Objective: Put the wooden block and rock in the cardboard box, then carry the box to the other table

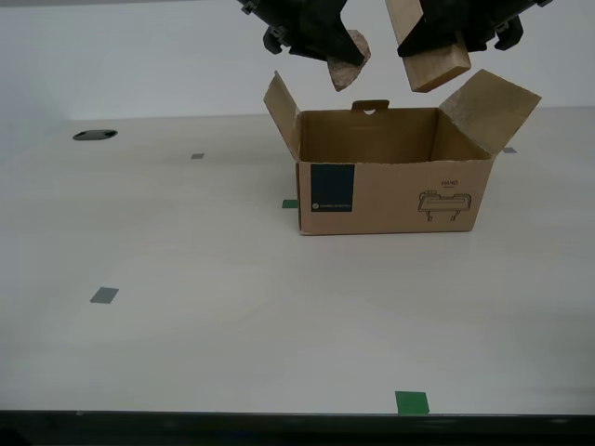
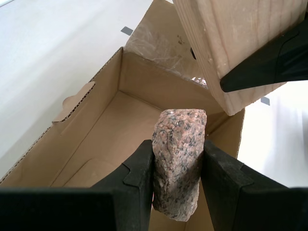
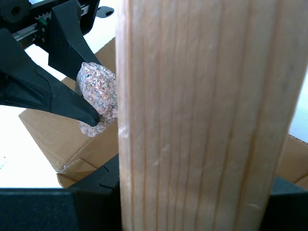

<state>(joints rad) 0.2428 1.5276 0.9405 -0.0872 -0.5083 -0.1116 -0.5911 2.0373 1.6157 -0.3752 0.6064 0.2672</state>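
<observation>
rock (image 1: pixel 349 67), wooden block (image 1: pixel 435 63), above cardboard box (image 1: pixel 390 195)

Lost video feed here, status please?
Second hand gripping speckled pinkish rock; first hand holding pale wooden block. Both above open brown cardboard box. Nothing blocking.

A smooth off-white table (image 1: pixel 186 353) bears small grey and green squares (image 1: pixel 412 401) and a dark oval hole (image 1: pixel 95 136).

The cardboard box (image 1: pixel 395 190) is open on top; its flaps lean out, and nothing lies inside.
</observation>
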